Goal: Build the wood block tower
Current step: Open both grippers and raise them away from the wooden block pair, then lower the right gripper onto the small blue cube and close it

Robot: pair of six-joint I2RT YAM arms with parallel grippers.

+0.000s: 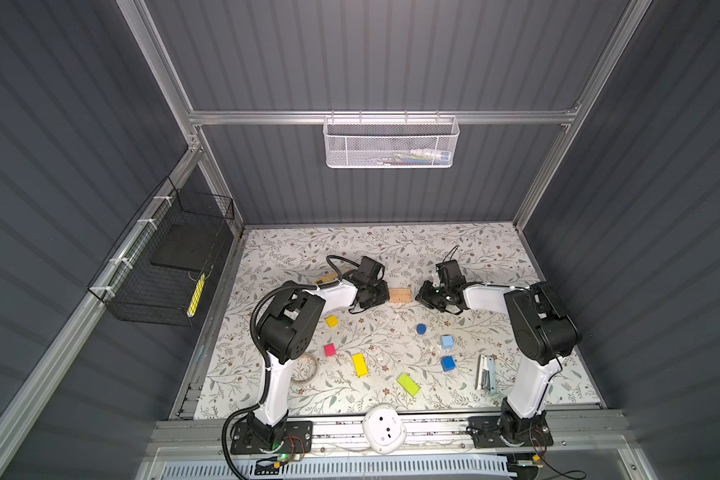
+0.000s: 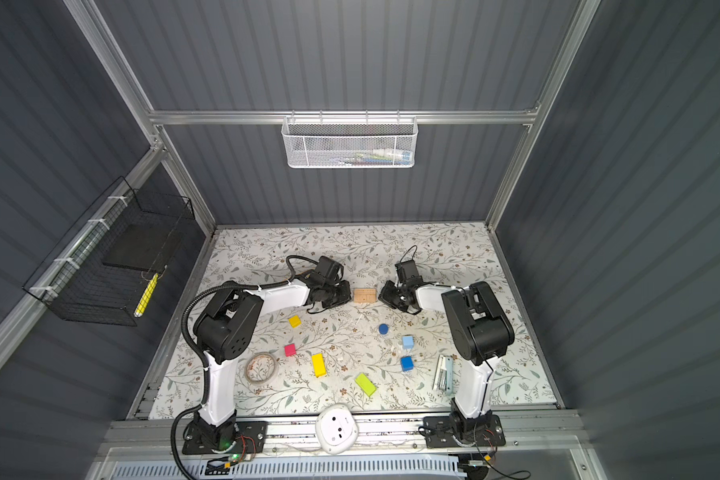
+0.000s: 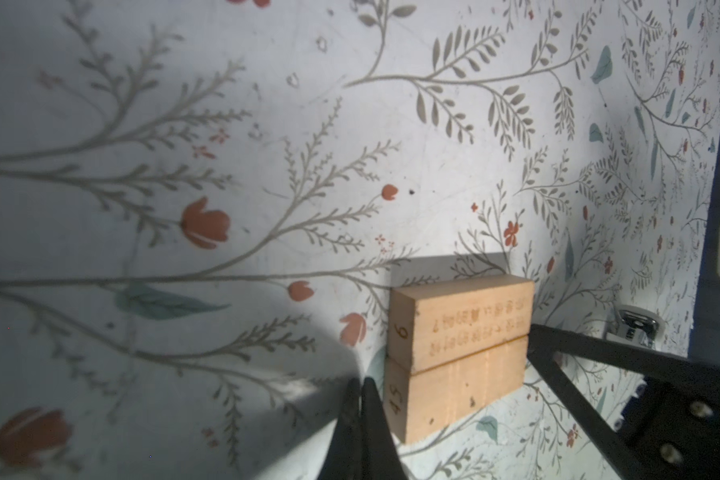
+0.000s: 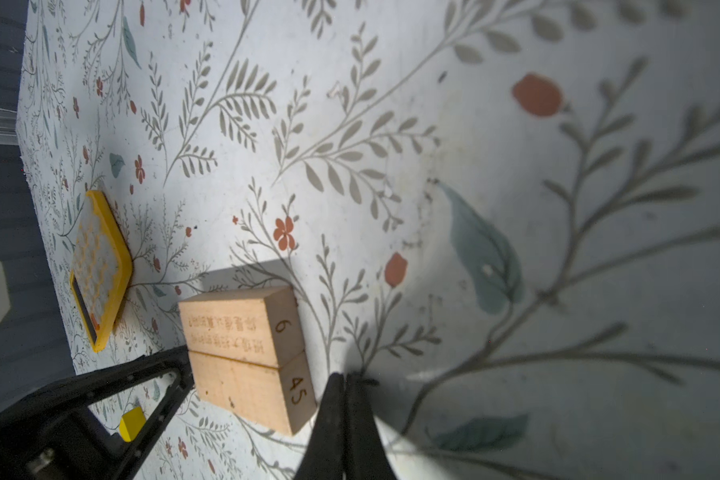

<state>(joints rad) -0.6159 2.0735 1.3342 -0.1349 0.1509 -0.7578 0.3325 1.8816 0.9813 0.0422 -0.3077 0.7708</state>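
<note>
Two plain tan bars (image 1: 400, 296) (image 2: 365, 296) lie flat side by side mid-table, marked "6" (image 3: 470, 328) (image 4: 233, 324) and "45" (image 3: 454, 395) (image 4: 242, 390). My left gripper (image 1: 386, 296) (image 3: 360, 384) is shut and empty at their left end. My right gripper (image 1: 416, 296) (image 4: 345, 380) is shut and empty at the opposite end. Loose on the table nearer the front are a yellow cube (image 1: 331, 321), pink cube (image 1: 329, 350), yellow bar (image 1: 359, 365), lime bar (image 1: 408, 384), blue cylinder (image 1: 421, 329), light-blue cube (image 1: 447, 342) and blue cube (image 1: 448, 363).
A yellow calculator (image 4: 100, 266) lies behind my left arm. A clear tape roll (image 1: 306, 368) sits at the front left, and a stapler (image 1: 486, 372) by the right arm's base. A white round device (image 1: 383, 428) rests on the front rail.
</note>
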